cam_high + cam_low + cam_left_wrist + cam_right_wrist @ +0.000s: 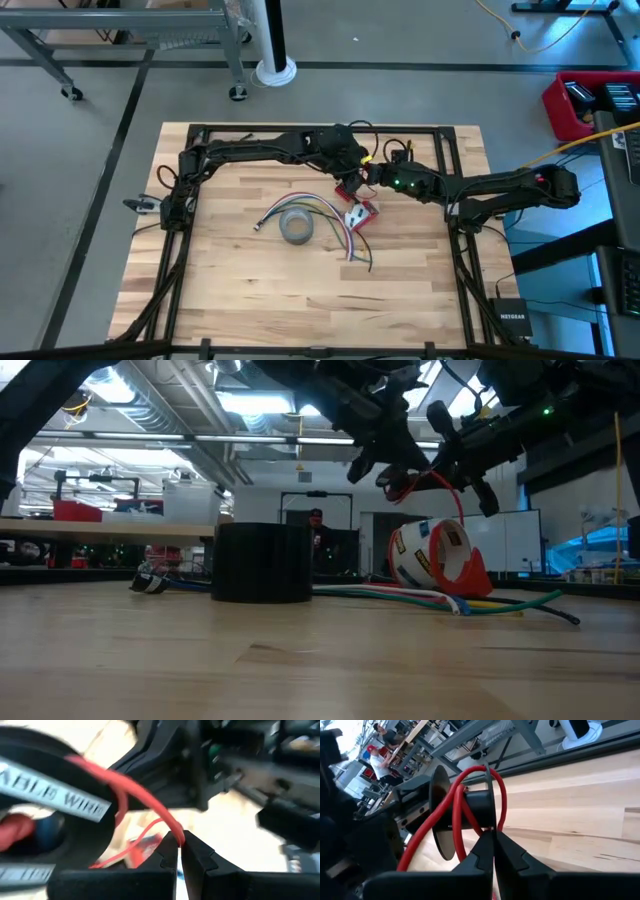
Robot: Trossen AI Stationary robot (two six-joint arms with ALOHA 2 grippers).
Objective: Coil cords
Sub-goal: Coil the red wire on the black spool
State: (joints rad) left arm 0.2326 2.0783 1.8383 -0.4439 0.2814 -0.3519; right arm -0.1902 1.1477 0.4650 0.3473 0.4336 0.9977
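A thin red wire is wound around the hub of a small black spool, which hangs above the table's middle. My right gripper comes from the right and is shut on the spool. My left gripper reaches over from the far left and is shut on the red wire beside the spool's labelled face. In the low view a loop of the red wire curves between the two grippers, clear of the table. My left gripper pinches the red wire between its two fingertips, a single strand a short way off the spool. The wire runs up from the tips to the spool and is clear of the table. My right gripper pinches the rim of one thin flange of the spool between its two fingers, at their free ends. The spool is lifted clear of the table, its axis about level, with the red wire looped over the hub.
A grey tape roll lies on the wooden table near the middle, with a bundle of coloured wires beside it. A red and white tape dispenser lies just under the grippers. People sit in the room beyond the table.
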